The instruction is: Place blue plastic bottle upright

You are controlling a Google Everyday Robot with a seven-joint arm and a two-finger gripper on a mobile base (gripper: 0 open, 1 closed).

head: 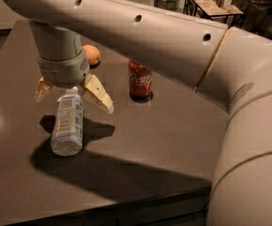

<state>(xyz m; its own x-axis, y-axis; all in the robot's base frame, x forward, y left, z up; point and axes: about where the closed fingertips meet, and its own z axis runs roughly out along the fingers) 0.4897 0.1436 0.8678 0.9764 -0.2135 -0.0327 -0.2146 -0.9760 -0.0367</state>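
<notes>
Lying on its side on the dark tabletop [173, 126], your clear bluish plastic bottle [68, 124] points its white cap [72, 90] up at the gripper [73, 102]. The yellowish fingers [98, 94] are spread wide, straddling the cap end. Nearby a red soda can [140, 79] stands upright, with a round orange fruit [92, 54] behind.

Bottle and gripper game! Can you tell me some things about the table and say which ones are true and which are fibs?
1. The blue plastic bottle stands upright. False: it lies on its side on the table.
2. The gripper is open over the bottle's cap end, with one finger on each side. True.
3. The red can stands upright. True.
4. The orange is held in the gripper. False: it sits on the table, behind the arm.
5. The red can touches the bottle. False: they are apart, with bare table between them.
</notes>
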